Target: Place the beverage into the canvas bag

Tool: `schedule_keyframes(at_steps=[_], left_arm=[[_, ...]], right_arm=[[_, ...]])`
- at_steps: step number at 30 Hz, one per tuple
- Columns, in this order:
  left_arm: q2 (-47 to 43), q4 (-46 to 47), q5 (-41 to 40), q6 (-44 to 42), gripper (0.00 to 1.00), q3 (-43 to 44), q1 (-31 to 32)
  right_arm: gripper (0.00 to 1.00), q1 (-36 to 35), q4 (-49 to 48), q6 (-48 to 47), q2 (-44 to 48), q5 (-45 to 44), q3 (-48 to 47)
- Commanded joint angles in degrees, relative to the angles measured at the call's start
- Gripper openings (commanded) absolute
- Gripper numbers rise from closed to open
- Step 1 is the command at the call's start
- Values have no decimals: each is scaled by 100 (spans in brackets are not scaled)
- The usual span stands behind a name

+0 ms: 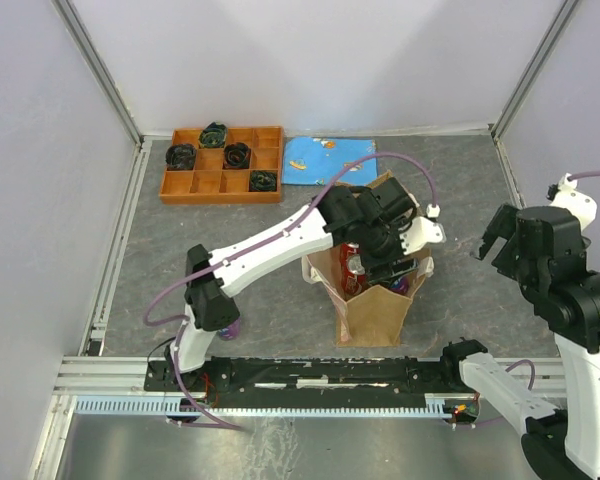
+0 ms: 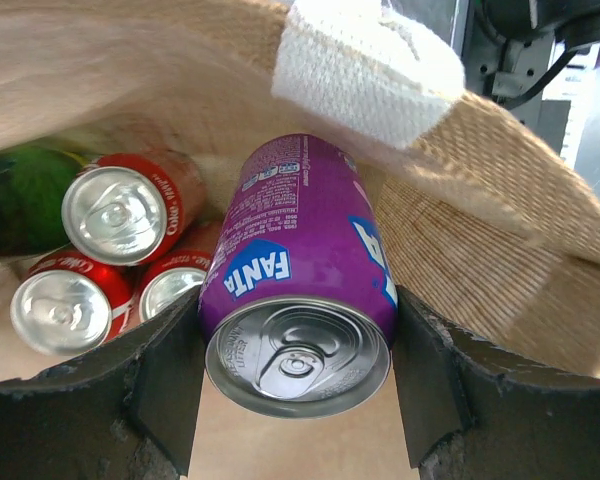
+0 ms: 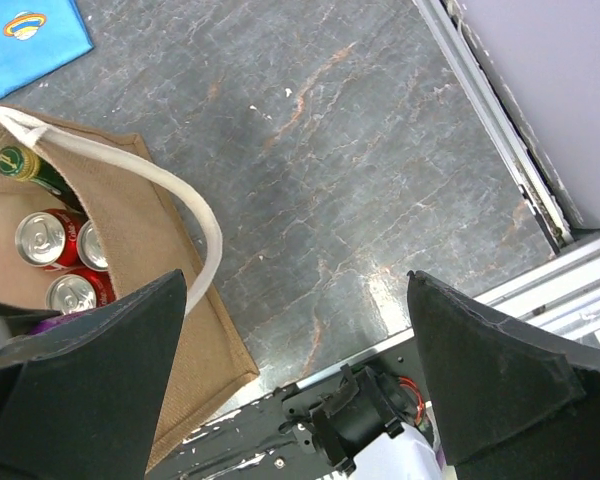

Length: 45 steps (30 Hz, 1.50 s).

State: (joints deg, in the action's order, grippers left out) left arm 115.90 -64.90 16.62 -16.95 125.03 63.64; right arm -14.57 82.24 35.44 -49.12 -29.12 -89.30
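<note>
Clearly, the left hand [image 2: 296,340] is closed on the purple aluminium Fanta can [image 2: 300,250]. Its 2 fingers press the can's sides near the top rim, so the base leads down into the open mouth of the tan-brown canvas bag [image 1: 372,318]. That grip probably suits a drop that lands the can upright, like its neighbours.

The can is within the bag's mouth, near the off-white woven strap handle [image 2: 365,65], but not yet released. The bag stands just toward 4 o'clock from the middle of the grey mottled desk [image 3: 360,150].

Inside the bag, at 9 o'clock from the can, are 3 red cola cans [image 2: 120,210] with their tops up and a dark green glass bottle [image 2: 25,195].

The right hand [image 3: 292,330] hangs at 3 o'clock, wide apart and empty, likely so as not to crowd the bag.

At 11 o'clock an orange compartment tray [image 1: 220,199] holds 4 dark coiled items [image 1: 237,153], 1 per cell; what they are I cannot tell. A blue cloth [image 1: 325,160] lies at 12 o'clock.
</note>
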Motion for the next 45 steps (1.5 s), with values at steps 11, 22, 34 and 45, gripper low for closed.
schedule_keyframes(at_steps=[11, 22, 34, 45], left_arm=[[531, -191, 74, -621, 3, 8, 288], [556, -23, 90, -640, 3, -857, 360], [905, 582, -178, -570, 3, -1369, 369], [986, 807, -192, -571, 32, -1776, 369]], right_arm=[[99, 7, 390, 200, 454, -411, 196], [99, 7, 394, 238, 561, -412, 327], [99, 7, 442, 297, 553, -430, 282], [99, 7, 384, 260, 477, -448, 326]])
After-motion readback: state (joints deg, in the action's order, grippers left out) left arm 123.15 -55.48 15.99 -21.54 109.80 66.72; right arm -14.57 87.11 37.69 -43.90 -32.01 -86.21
